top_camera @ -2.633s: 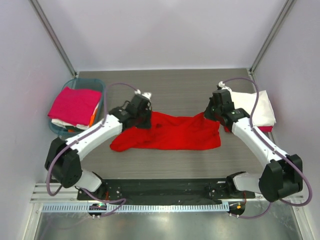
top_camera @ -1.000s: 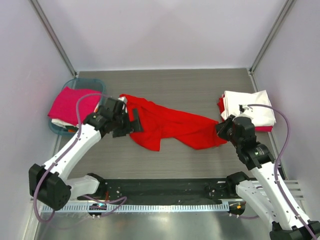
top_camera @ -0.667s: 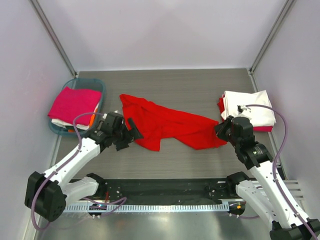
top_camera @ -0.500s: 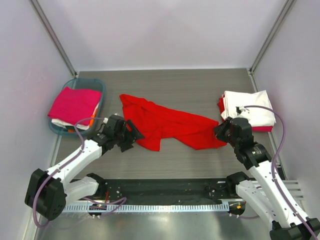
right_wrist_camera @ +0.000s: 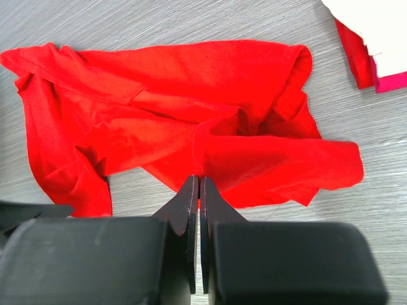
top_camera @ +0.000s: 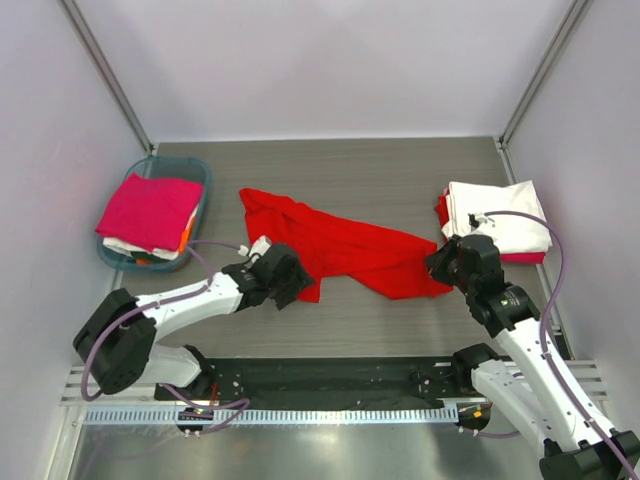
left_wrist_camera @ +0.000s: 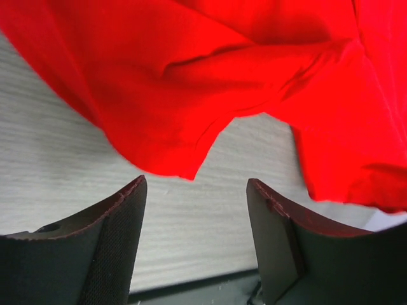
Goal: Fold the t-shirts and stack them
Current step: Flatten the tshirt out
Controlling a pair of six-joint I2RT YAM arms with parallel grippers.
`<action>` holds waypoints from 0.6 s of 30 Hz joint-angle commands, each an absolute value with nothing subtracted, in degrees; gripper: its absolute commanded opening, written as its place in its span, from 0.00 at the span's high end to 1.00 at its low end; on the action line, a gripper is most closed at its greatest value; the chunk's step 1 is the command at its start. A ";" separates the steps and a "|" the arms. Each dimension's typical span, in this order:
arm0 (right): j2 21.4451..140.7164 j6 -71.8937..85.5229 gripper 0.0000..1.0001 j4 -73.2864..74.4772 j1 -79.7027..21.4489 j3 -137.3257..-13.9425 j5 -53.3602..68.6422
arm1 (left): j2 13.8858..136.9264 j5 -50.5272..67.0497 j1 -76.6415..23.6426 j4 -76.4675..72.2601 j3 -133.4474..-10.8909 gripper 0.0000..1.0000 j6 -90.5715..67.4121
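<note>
The left gripper (left_wrist_camera: 196, 184) is spread wide, holding nothing, by the red shirt (top_camera: 340, 255) on its near edge. The right gripper (right_wrist_camera: 196, 181) is squeezed closed.

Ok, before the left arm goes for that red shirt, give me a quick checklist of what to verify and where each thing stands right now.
1. Left tool open: ok, jaws well apart, nothing between them.
2. Red t-shirt corner lined up with that opening: ok, it lies just ahead of it.
3. Right tool shut at the shirt's right end: ok.
4. Right tool actually pinching cloth: cannot tell.
5. Shirt lying flat: not ok, it is bunched and creased.
6. Folded stack apart from the red shirt: ok, bare table shows between them.
</note>
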State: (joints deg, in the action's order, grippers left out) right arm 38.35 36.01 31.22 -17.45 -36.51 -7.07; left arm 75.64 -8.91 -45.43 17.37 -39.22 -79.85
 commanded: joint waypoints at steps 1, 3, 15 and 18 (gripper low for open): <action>37.70 36.56 0.97 28.83 -17.40 -36.83 -6.59 | 79.35 -16.26 -47.02 14.59 -43.24 0.35 -83.59; 37.88 36.74 0.97 28.92 -17.40 -37.00 -6.50 | 82.52 -16.26 -47.11 14.59 -44.64 0.36 -83.50; 38.50 37.44 0.97 29.18 -17.40 -37.62 -6.77 | 89.74 -15.64 -47.55 17.84 -46.32 0.45 -86.04; 38.58 37.53 0.97 29.18 -17.40 -37.44 -6.86 | 90.09 -16.78 -47.81 20.73 -47.28 0.47 -85.43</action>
State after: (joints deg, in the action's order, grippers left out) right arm 38.28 36.82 31.09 -17.45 -36.53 -6.72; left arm 88.90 -13.82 -47.27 16.71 -45.67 -84.90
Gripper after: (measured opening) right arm 0.039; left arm 0.542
